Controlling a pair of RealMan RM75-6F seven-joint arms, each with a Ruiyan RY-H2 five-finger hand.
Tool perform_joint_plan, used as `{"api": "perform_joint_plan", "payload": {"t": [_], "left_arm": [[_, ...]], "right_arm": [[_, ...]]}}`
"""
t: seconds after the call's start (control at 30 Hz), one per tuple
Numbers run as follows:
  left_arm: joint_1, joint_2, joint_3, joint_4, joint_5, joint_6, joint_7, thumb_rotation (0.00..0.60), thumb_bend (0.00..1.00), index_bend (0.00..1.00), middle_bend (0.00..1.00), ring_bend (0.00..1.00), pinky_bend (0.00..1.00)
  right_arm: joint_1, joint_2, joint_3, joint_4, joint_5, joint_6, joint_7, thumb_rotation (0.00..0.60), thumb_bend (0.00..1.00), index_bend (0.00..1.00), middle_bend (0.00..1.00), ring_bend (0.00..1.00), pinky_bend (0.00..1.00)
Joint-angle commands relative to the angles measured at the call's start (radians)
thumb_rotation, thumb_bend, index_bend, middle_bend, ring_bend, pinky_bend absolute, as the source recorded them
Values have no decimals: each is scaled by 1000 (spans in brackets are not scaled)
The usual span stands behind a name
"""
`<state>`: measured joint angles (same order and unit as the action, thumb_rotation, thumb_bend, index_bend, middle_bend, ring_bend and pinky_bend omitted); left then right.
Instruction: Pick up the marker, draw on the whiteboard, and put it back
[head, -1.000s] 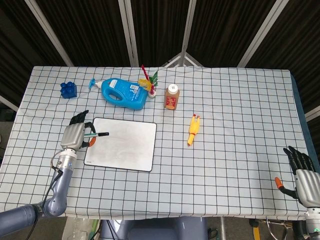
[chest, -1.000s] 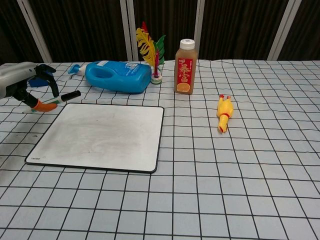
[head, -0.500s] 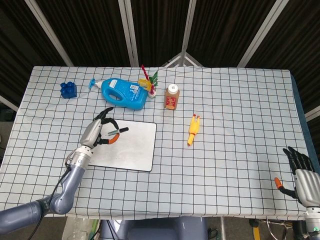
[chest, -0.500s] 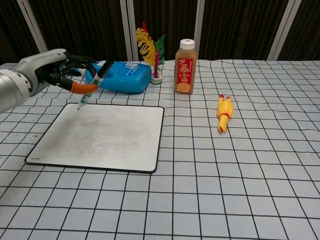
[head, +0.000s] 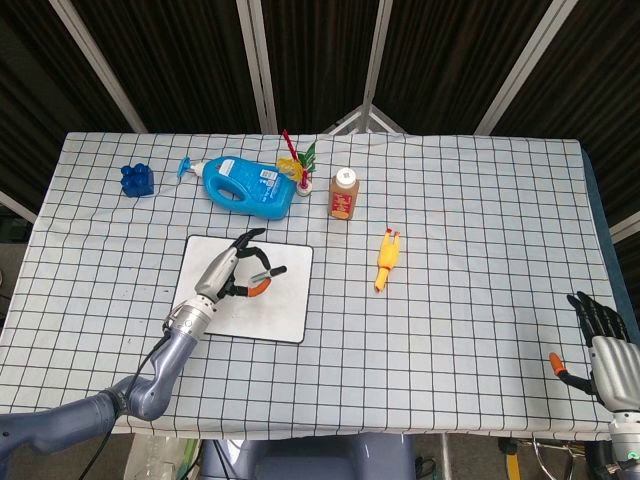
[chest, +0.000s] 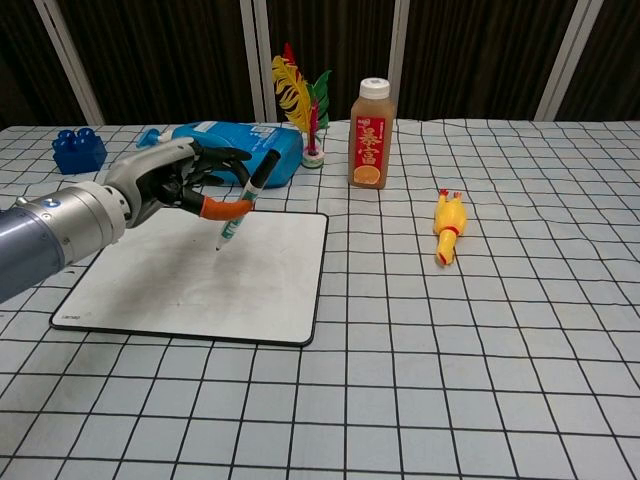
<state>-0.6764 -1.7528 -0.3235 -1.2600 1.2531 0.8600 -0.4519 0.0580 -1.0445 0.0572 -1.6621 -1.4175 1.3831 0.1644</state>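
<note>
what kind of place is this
Likely a robot test bench, not a home: a checked tablecloth with unrelated props, a whiteboard, a rubber chicken and a juice bottle, before dark curtains.

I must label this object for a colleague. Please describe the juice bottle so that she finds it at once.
Start from the whiteboard and look past its far right corner. There stands the juice bottle, upright, beside the feathered toy. It alone is brown with a red label and a pale cap.
</note>
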Motion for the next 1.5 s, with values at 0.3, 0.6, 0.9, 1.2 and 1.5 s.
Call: {"api": "perform_joint_plan", "payload": {"t": [0.3,0.6,0.9,1.2,1.5], "left_arm": [[-7,-20,29,39,45,22,-41,600,550,665,55,0,0],[-15,-33,34,66,50,27,-65,600,551,669,58,0,0],[-23,-44,45,95,53,23,-77,600,551,670,60,0,0],[-23,-54,60,139,65,35,-82,600,553,673,63,0,0],[-21,-48,77,221,96,73,-64,600,557,677,65,0,0]], "right_arm": [[-1,0,0,-1,-2,4,0,600,354,0,0,0,0],[-1,0,1,-1,0,2,0,600,354,0,0,0,0],[-1,-1,0,0,1,1,0,600,354,0,0,0,0],[-1,-1,0,-3,3,-1,2,600,354,0,0,0,0],[-1,1,0,-6,3,-1,1,600,354,0,0,0,0]]}}
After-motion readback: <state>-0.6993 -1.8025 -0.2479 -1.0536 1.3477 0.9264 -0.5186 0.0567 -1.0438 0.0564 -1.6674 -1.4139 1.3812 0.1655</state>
